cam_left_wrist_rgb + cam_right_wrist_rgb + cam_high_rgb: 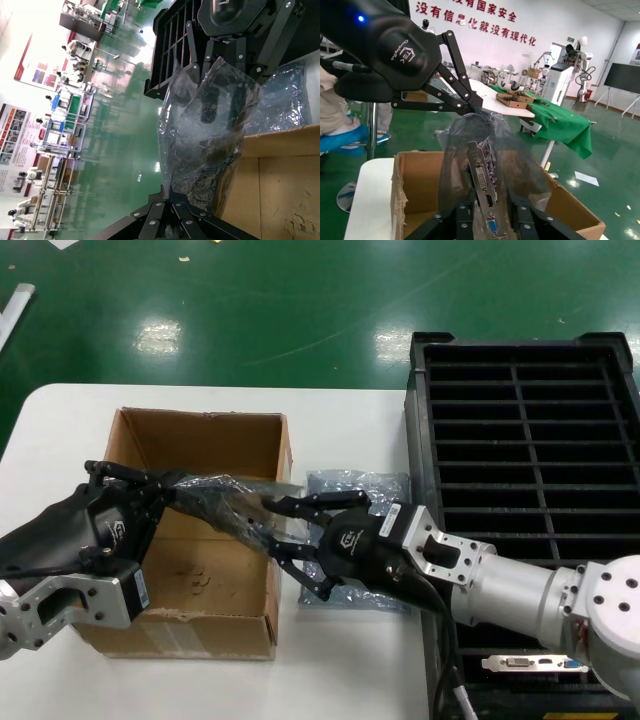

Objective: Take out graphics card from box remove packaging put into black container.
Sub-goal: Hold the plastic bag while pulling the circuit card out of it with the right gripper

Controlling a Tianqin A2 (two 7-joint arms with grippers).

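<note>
**Bagged card held by the left gripper above the box**

The packaging (215,502), with the graphics card (484,186) inside it, hangs over the open box (190,550) on the white surface (60,440). The left gripper (165,485) has its fingers pinched on one end of the bag. The right gripper (272,528) has its fingers apart at the opposite end, on either side of the card's metal bracket. Another bag (385,488) lies flat between the box and the black container (530,430).
</note>
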